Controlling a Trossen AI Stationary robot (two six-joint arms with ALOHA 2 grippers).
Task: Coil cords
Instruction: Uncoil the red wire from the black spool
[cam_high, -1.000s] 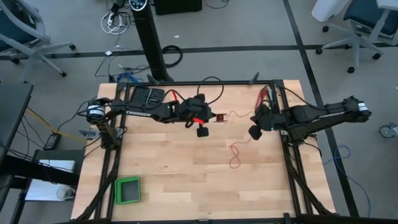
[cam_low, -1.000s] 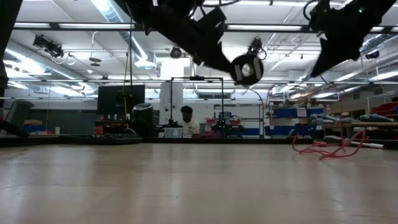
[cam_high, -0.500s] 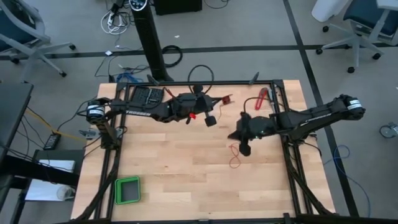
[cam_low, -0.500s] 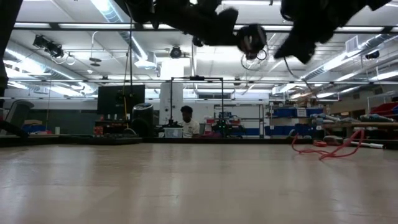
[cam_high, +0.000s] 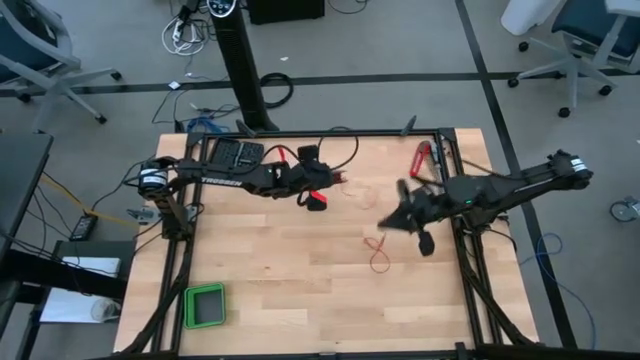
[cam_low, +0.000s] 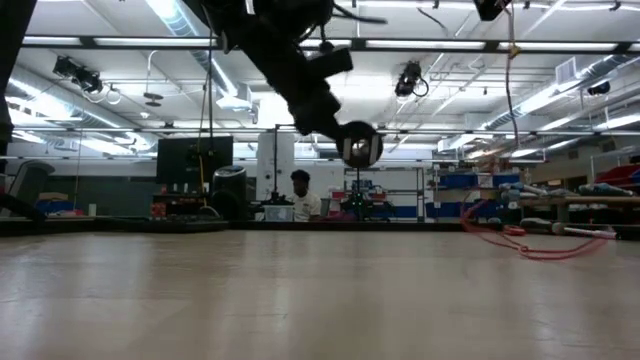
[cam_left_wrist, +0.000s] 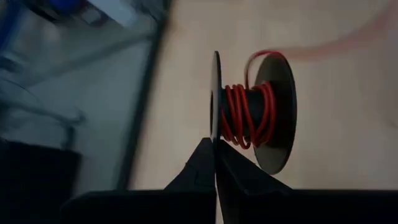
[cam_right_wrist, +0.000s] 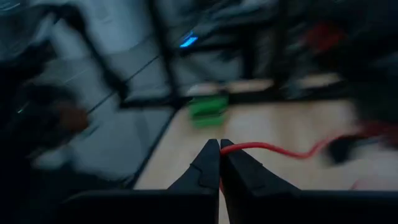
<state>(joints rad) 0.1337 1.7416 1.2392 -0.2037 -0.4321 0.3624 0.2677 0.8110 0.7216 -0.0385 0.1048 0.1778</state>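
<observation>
The thin red cord runs from a small black spool (cam_left_wrist: 252, 115), where several turns are wound, to loose loops on the table (cam_high: 378, 257). My left gripper (cam_high: 322, 196) is shut on the spool above the table's far middle; in the low view the spool (cam_low: 360, 148) hangs well clear of the wood. My right gripper (cam_high: 384, 222), right of centre and raised, is shut on the cord (cam_right_wrist: 273, 149). In the low view the cord (cam_low: 511, 70) drops from above the picture to its loops (cam_low: 535, 245). My left gripper pinches the rim of one thin flange of the spool (cam_left_wrist: 215, 134) between its two fingertips, coming at the flange edge-on. The spool is lifted clear of the table, its axle leading away from the pinched flange to the other. My right gripper pinches a single strand of the cord (cam_right_wrist: 231, 147) at its fingertips, the fingers about level and pointing toward the table's left. From the tips the strand leads off sideways, and its lower part lies in slack loops on the table.
A red-handled hand tool (cam_high: 421, 158) lies at the far right by the frame rail. A black box (cam_high: 236, 154) sits at the far left, a green tray (cam_high: 205, 305) near the front left. Bare wood fills the near half. A person sits far behind the table (cam_low: 300, 195).
My right gripper has swung toward the table's middle, risen and tipped from pointing down to about level, drawing the cord up off the table. My left gripper has turned its wrist; the spool rose, then sank and shifted a little toward the left. Both stayed shut.
</observation>
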